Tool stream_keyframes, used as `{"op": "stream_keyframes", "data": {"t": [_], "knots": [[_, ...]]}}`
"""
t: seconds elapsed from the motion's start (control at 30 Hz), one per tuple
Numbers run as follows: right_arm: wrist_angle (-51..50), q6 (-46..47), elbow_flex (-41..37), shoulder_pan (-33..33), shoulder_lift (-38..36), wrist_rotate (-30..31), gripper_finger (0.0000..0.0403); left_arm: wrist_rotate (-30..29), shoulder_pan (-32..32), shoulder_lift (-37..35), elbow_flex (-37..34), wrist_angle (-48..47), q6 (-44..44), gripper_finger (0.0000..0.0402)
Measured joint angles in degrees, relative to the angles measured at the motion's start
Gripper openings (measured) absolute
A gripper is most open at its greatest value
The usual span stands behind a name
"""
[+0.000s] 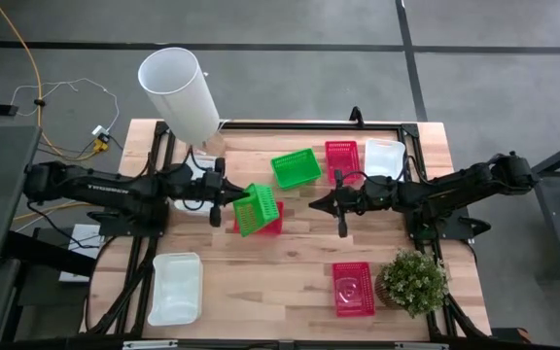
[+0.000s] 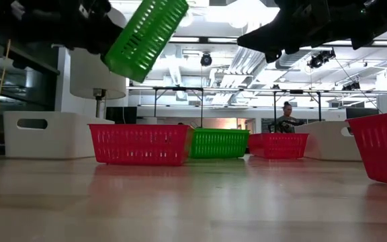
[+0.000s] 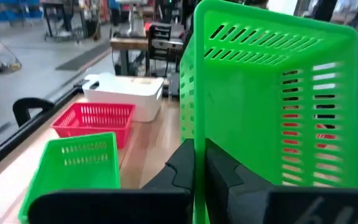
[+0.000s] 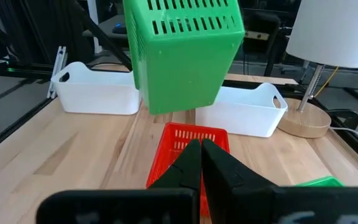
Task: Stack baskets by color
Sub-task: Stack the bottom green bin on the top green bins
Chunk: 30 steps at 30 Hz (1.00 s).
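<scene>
— Where is your left pincer?

— My left gripper (image 1: pixel 229 197) hangs above the middle of the table, its fingers pinching the wall of a green basket (image 1: pixel 256 209). The basket is tilted steeply, clear of the wood, with a red basket (image 1: pixel 274 221) on the table under it.

— And the other pincer?

— My right gripper (image 1: pixel 321 204) hovers at three o'clock from that green basket, fingers pressed together, holding nothing. A strip of bare wood lies between us.

— What crowds the edges?

— Between one and two o'clock from the held basket a second green basket (image 1: pixel 296 167) sits flat. Farther toward two o'clock a red basket (image 1: pixel 341 159) stands near the far edge, with a white basket (image 1: pixel 384 158) just beside it. Another white basket (image 1: pixel 175 288) lies at seven o'clock near the near left corner. At five o'clock a third red basket (image 1: pixel 353 289) sits close to the near edge, just beside a potted plant (image 1: pixel 414 281). A tall white cylinder (image 1: pixel 180 93) overhangs the far left corner.

— Any open room?

— The near middle of the table (image 1: pixel 270 292) is bare. Behind my own arm I think more white is hidden, but from above I cannot tell how many baskets.
</scene>
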Motion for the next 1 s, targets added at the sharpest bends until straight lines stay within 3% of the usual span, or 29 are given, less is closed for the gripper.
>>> {"op": "stream_keyframes", "data": {"t": [0.1,0.47,0.67,0.8,1.0], "knots": [[0.1,0.0,0.0,0.0,0.02,0.0,0.0,0.56,1.13,0.0,-1.67,4.49,-0.82,0.0],[0.12,-0.24,0.0,0.0,0.0,0.0,0.0,3.07,4.29,-0.09,-1.67,3.94,-2.23,0.0],[0.91,-1.36,0.0,0.01,-0.56,0.01,0.0,-4.65,4.42,1.22,-0.68,3.02,-5.3,0.0],[2.66,-1.49,0.0,0.0,-2.45,0.01,0.0,-7.94,4.42,4.48,6.0,-2.79,-5.54,0.0],[2.4,-1.49,0.0,0.0,-6.46,-1.99,0.0,-11.44,7.31,16.31,23.07,-20.08,0.81,0.0]]}}
